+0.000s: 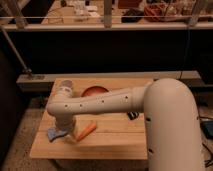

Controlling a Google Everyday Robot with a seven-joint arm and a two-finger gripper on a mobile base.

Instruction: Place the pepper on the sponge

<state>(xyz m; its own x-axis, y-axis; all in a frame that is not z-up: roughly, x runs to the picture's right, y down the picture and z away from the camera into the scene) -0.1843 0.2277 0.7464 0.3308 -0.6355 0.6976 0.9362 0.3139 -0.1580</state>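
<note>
I see the gripper (69, 134) down at the wooden table (115, 142), at the end of the white arm (100, 102), between the sponge (53, 134) and the pepper (88, 130). I cannot tell whether it is open or closed. The pepper lies on bare wood just beside it, apart from the sponge, which lies flat. Behind them sit 1 orange plate (95, 91) and 1 white cup (65, 89).

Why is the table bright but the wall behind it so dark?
Camera view: light seems to fall on the wooden table and white arm, little on the wall behind; the gripper sits low between the sponge and the pepper.
</note>
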